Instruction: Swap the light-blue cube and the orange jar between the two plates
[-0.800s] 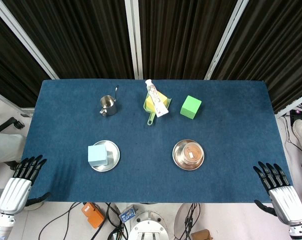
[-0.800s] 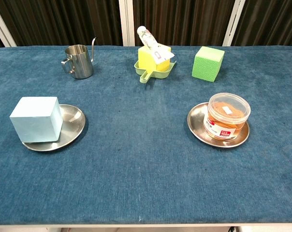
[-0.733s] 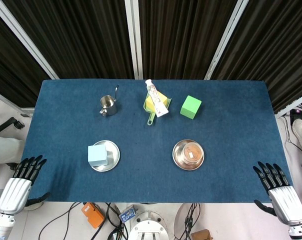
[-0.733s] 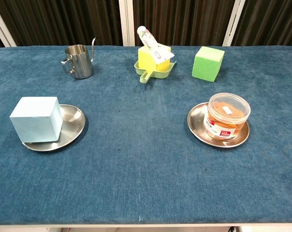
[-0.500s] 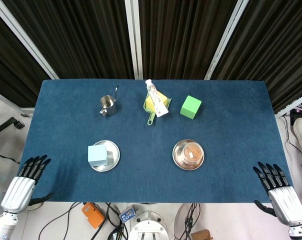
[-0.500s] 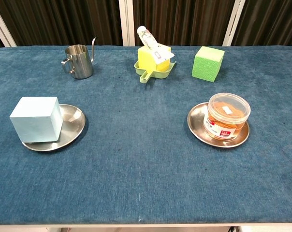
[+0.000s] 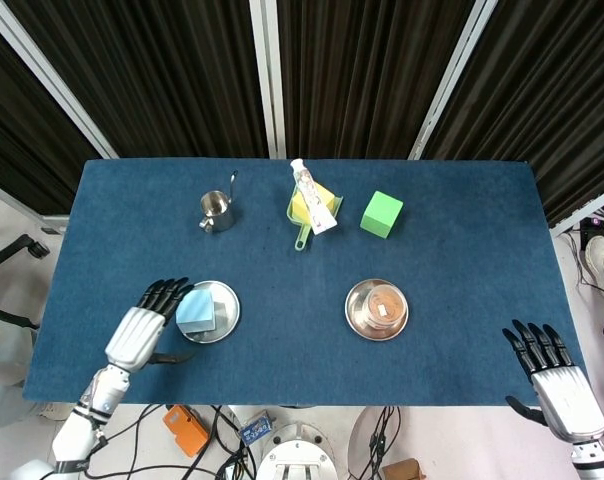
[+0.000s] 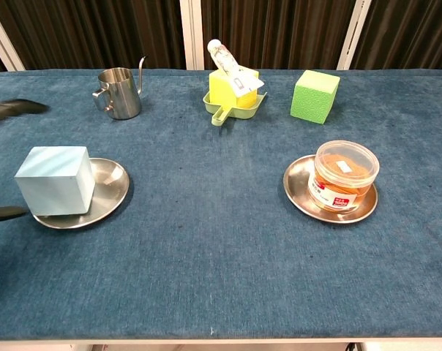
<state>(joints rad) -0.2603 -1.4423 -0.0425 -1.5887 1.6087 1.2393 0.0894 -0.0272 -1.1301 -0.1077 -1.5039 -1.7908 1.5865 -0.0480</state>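
Since the earlier frame the left hand (image 7: 142, 327) has been brought from the table edge to just left of the light-blue cube (image 7: 195, 310), fingers spread, nothing held. The cube sits flat on the left plate (image 7: 225, 318), no long axis. Right of the cube, the orange jar (image 7: 383, 307) stands upright on the right plate (image 7: 356, 316). The right hand (image 7: 552, 373) is kept spread, empty, off the table's corner.

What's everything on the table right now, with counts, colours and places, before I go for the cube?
light-blue cube: one, pale blue, on the left plate
orange jar: one, clear with orange contents, on the right plate
plates: two, steel, near left and near right
pitcher: one, steel, far left
green cube: one, far right
scoop tray: one, yellow-green, far centre, white tube lying on the yellow block in it
tablecloth: one, dark blue
left hand: beside the light-blue cube, fingers apart
right hand: off the table's near right corner, fingers apart
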